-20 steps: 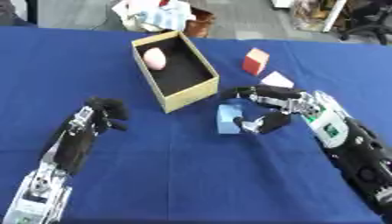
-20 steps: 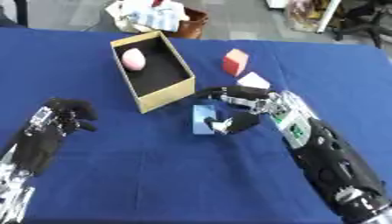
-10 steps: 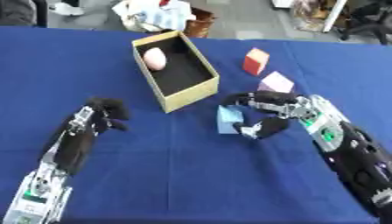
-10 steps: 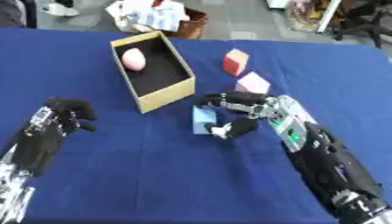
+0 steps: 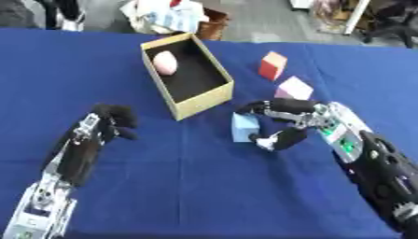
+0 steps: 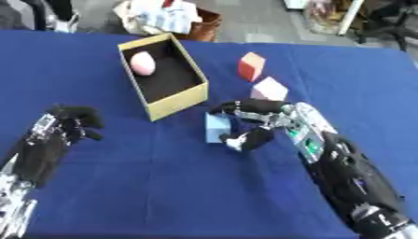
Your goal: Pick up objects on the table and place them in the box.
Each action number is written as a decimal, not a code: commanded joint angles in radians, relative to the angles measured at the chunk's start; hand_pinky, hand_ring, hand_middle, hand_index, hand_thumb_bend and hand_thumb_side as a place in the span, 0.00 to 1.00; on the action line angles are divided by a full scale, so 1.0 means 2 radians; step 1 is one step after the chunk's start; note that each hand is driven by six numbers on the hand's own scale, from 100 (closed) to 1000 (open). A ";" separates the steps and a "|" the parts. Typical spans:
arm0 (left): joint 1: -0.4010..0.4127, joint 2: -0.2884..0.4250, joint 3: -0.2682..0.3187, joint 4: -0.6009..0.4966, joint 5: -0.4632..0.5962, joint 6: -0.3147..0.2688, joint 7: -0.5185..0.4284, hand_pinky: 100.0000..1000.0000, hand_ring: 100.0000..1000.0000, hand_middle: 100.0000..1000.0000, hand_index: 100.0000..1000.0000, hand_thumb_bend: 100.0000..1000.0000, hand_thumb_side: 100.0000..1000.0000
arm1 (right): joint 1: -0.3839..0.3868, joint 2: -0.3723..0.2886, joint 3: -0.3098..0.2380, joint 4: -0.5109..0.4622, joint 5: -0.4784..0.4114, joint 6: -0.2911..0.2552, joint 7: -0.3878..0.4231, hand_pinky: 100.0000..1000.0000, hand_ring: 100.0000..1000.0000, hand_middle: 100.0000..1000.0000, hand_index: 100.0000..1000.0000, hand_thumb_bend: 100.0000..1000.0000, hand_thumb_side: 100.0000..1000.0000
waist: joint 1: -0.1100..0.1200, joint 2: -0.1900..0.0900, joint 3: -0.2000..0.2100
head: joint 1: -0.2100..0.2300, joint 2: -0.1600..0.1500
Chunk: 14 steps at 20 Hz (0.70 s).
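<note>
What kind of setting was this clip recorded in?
Probably an indoor lab or office set up for robot trials: a blue-covered table holding a cardboard box and coloured blocks, with bare floor and an office chair beyond.

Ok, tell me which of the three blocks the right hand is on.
The light blue block, nearest the box; the right hand curls round it. The red and pink blocks lie beyond, untouched.

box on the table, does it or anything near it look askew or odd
The box sits turned at an angle to the table edge. Nothing is spilled or damaged; the pink egg-shaped object lies inside it.
</note>
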 commanded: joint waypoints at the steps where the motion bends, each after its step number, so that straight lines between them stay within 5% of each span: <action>1: -0.004 0.003 -0.001 -0.006 0.001 -0.001 -0.001 0.60 0.67 0.60 0.73 0.00 0.94 | -0.005 -0.004 -0.004 0.000 0.014 -0.151 0.129 0.87 0.87 0.78 1.00 0.00 0.27 | 0.000 -0.007 -0.001 | -0.001 0.003; 6: -0.004 0.003 -0.001 -0.006 0.001 -0.001 0.000 0.60 0.67 0.60 0.73 0.00 0.94 | -0.006 -0.002 -0.013 -0.010 0.012 -0.151 0.057 0.81 0.74 0.51 0.99 0.00 0.00 | 0.001 -0.007 -0.001 | -0.001 0.002; 14: -0.004 0.002 -0.001 -0.006 0.001 -0.001 0.000 0.60 0.67 0.61 0.73 0.00 0.94 | -0.011 -0.003 -0.024 -0.030 -0.003 -0.151 -0.083 0.71 0.57 0.30 0.90 0.00 0.00 | 0.000 -0.008 0.000 | -0.002 0.003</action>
